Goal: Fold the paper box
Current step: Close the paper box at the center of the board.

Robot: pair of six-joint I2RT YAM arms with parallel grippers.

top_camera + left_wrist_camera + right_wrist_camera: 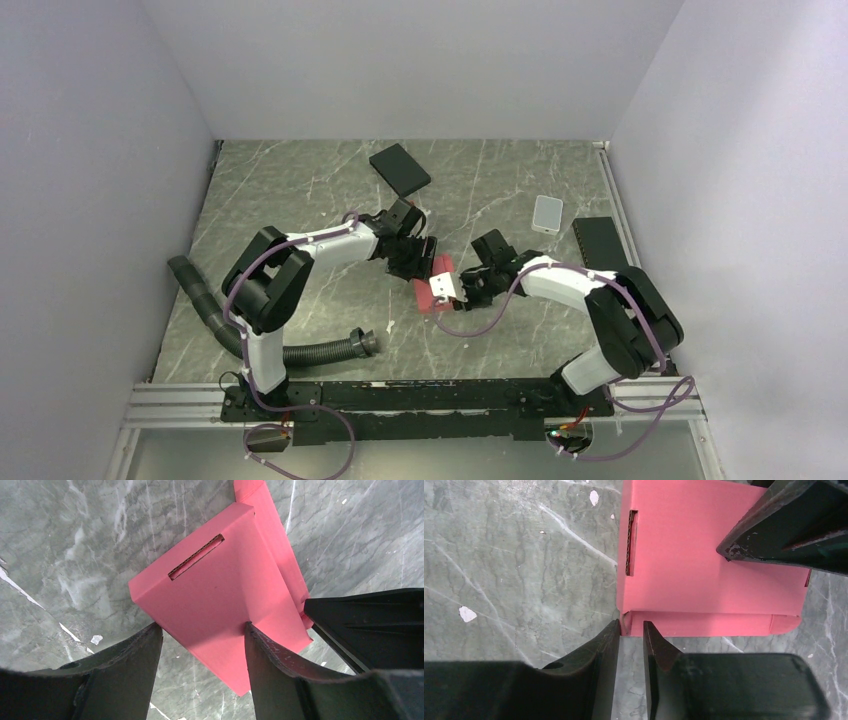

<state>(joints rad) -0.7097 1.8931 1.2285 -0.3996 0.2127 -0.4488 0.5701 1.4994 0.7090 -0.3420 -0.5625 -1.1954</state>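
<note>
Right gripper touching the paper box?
Cannot tell. Right wrist view: right gripper fingertips flank the paper box corner, but no contact or gap shows plainly.

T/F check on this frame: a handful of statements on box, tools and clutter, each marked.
1. The pink box has a slot cut in its face. True.
2. The left tool is shut tight. False: its fingers stand wide apart over the box.
3. The right tool is well away from the box. False: its fingertips sit at a corner of the box.
4. A black flat box lies apart from the pink one. True.
5. The ribbed hose sits at the far right of the scene. False: it is at the left.
</note>
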